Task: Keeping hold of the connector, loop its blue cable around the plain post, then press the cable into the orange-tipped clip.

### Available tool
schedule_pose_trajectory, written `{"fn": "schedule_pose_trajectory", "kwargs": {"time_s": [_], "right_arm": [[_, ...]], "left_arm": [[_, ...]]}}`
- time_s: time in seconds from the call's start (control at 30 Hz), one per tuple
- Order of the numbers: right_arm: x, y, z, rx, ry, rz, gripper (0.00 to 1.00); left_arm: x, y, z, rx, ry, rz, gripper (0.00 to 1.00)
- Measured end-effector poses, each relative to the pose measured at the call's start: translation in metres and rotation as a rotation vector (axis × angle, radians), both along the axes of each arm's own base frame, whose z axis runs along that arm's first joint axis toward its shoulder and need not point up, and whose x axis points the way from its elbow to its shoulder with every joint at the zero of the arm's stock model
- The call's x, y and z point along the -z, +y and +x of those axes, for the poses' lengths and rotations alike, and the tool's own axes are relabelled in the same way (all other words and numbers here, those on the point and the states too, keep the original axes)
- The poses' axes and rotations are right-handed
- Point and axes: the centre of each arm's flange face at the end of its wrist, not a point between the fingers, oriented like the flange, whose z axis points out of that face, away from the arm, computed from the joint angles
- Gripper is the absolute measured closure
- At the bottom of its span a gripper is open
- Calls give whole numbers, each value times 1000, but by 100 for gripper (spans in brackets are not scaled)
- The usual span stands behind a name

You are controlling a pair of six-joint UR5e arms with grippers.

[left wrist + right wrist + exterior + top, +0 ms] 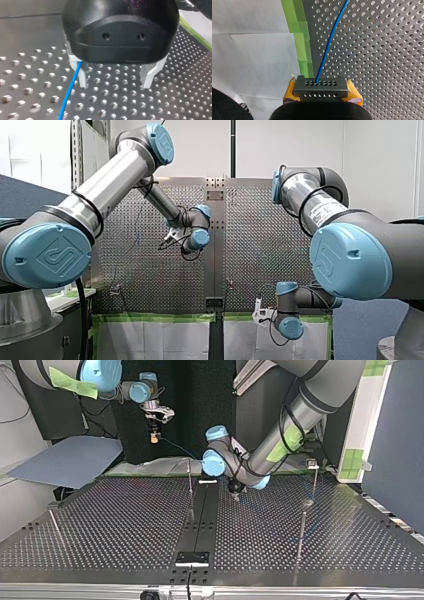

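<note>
In the right wrist view my right gripper (322,96) is shut with yellow pads on a grey connector (321,87). The blue cable (329,42) leaves the connector and runs out across the upright perforated panel. In the top view that gripper (155,436) hangs beyond the panel's far edge. My left gripper (115,80) is open just off the panel, and the blue cable (71,87) crosses over one pale finger (81,75) to its outer side. In the top view it (235,489) is beside a thin post (190,485). I cannot make out an orange tip on any post.
More thin posts stand on the plate in the top view: one (302,532) at the near right, one topped by a small grey head (312,464) at the far right, one (55,527) leaning at the left. A black rail (200,520) runs down the middle.
</note>
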Motion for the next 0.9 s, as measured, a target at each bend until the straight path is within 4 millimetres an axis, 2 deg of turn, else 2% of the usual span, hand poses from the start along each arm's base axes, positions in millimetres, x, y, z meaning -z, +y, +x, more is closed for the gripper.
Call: {"fn": "schedule_pose_trajectory", "kwargs": {"time_s": [0.33, 0.5, 0.9], "right_arm": [[0, -2, 0, -1, 3, 0, 100], [0, -2, 0, -2, 4, 0, 100], [0, -1, 2, -9, 15, -4, 100]], "left_arm": [[40, -3, 1, 29, 40, -36, 2], [69, -6, -2, 44, 75, -40, 2], [93, -14, -4, 77, 81, -78, 2]]}}
